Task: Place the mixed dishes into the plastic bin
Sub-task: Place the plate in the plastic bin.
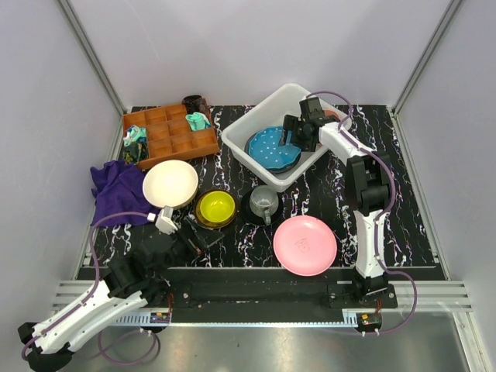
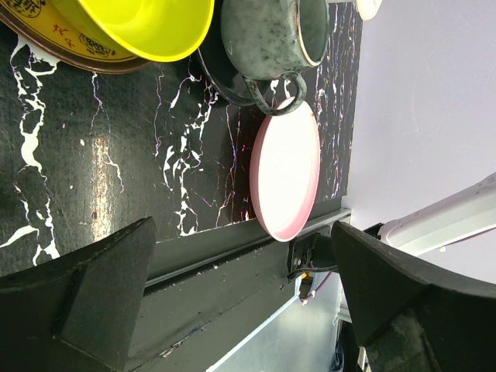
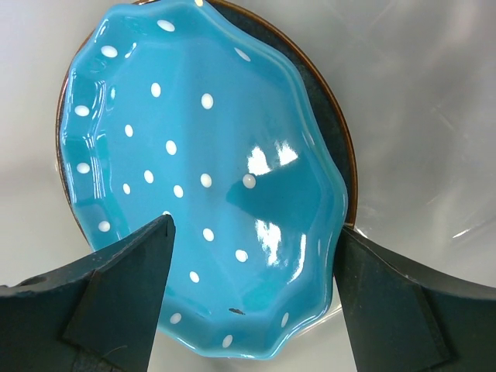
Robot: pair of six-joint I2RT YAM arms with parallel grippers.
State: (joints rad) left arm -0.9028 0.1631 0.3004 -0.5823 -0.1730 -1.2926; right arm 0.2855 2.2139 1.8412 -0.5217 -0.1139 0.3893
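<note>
Right gripper [image 3: 252,232] stood spread wide and empty, inside the plastic bin [image 1: 252,124], just above the blue dotted plate [image 3: 201,178]. That plate lay on a darker plate [image 3: 343,147] in the bin. Left gripper [image 2: 242,232] was likewise released, well short of the bin.

On the bin's near side sat the cream bowl [image 1: 170,184], yellow bowl [image 1: 215,206], grey mug [image 1: 265,200] and pink plate [image 1: 304,245].

Risks: a finger could catch the scalloped rim on withdrawal and tip the stack. Later dishes dropped on it could chip or slide.
</note>
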